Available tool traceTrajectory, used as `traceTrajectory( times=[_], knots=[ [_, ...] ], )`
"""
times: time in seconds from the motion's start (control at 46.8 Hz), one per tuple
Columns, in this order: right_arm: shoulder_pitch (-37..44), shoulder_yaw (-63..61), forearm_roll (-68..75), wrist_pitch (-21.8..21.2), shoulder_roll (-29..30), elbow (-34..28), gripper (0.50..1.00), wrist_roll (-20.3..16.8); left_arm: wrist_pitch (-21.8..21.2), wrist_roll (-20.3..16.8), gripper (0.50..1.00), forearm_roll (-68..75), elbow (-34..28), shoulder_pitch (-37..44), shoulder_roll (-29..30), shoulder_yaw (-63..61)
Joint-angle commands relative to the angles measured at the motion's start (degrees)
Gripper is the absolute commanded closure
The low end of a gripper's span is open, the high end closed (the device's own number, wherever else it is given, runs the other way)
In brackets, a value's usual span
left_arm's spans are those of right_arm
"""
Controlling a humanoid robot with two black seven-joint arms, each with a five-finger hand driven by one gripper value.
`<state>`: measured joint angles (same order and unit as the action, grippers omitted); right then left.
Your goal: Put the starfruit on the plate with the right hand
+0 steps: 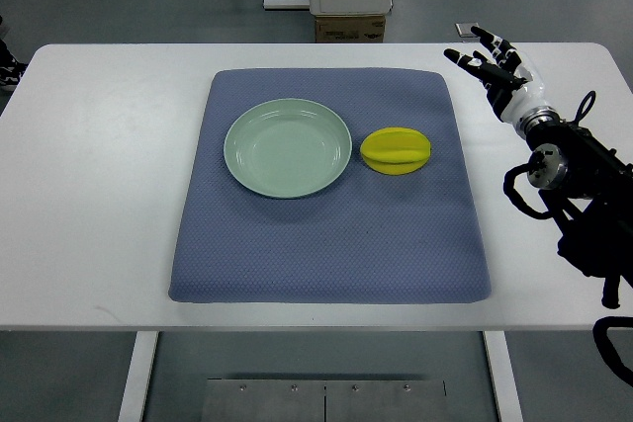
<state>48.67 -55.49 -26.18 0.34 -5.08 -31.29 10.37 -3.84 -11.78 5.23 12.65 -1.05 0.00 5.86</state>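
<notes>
Now plate (259, 173) empty — starfruit (396, 151) just beside; right robot hand (492, 64) open, apart.

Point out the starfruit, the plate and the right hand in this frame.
starfruit (396, 151): top view, middle of the yellow fruit.
plate (244, 133): top view, bare left rim.
right hand (501, 71): top view, the palm, fingers spread.

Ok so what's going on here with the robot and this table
Nothing is being handled yet. The robot's right hand hovers open over the far right part of the white table, holding nothing. A yellow starfruit lies on the blue mat, just right of the empty pale green plate, close to its rim. The hand is well apart from the fruit. The left arm is out of view.
</notes>
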Motion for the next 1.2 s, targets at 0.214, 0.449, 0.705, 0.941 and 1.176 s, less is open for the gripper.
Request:
traceTrajectory(
  times=[0.214, 0.449, 0.705, 0.941, 1.176],
  knots=[
    [0.1, 2.3, 0.7, -2.8, -0.3, 0.1, 0.500, 0.0, 0.0, 0.0, 0.500, 0.0, 0.0, 0.0, 0.0, -0.1],
    [-0.2, 2.4, 0.7, -3.4, -0.9, -0.3, 0.500, -0.2, 0.0, 0.0, 0.500, 0.0, 0.0, 0.0, 0.0, -0.1],
    [-0.4, 2.6, 0.6, -7.5, -1.0, -0.3, 0.500, 0.0, 0.0, 0.0, 0.500, 0.0, 0.0, 0.0, 0.0, 0.0],
    [-0.4, 5.8, 0.6, -7.9, -1.8, -0.6, 0.500, 0.3, 0.0, 0.0, 0.500, 0.0, 0.0, 0.0, 0.0, 0.0],
    [-0.6, 12.6, 0.4, -13.1, -5.2, -3.2, 0.500, 3.3, 0.0, 0.0, 0.500, 0.0, 0.0, 0.0, 0.0, 0.0]
  ],
)
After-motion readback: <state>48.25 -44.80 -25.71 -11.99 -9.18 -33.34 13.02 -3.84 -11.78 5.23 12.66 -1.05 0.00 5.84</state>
